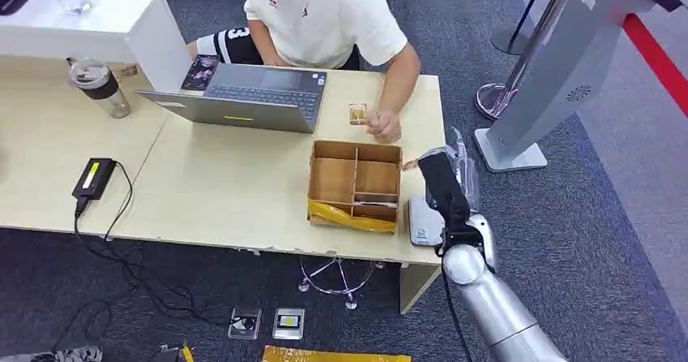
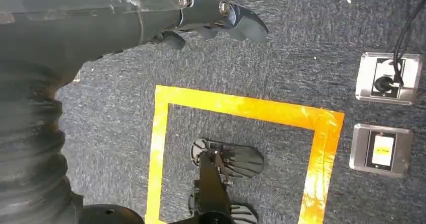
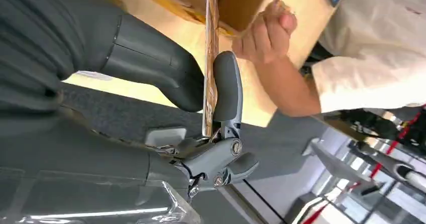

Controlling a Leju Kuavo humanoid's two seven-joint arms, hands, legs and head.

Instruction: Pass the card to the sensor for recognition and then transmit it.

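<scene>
My right hand (image 1: 439, 180) hovers over the table's right end, just right of the cardboard box (image 1: 354, 185). It pinches a thin brown card (image 3: 211, 28), seen edge-on in the right wrist view, between thumb and finger (image 3: 227, 86). A white flat sensor (image 1: 422, 221) lies on the table edge below the hand. A person's hand (image 1: 386, 124) rests on the table beside another small card (image 1: 357, 113), behind the box. My left hand (image 2: 216, 15) hangs over the carpet floor and holds nothing.
A person sits behind the table at a grey laptop (image 1: 243, 96). A tumbler (image 1: 101, 88) and a black adapter (image 1: 94, 177) with its cable lie on the left. A grey kiosk stand (image 1: 560, 70) rises at the right. Yellow tape (image 2: 241, 108) and floor sockets (image 2: 388, 78) mark the carpet.
</scene>
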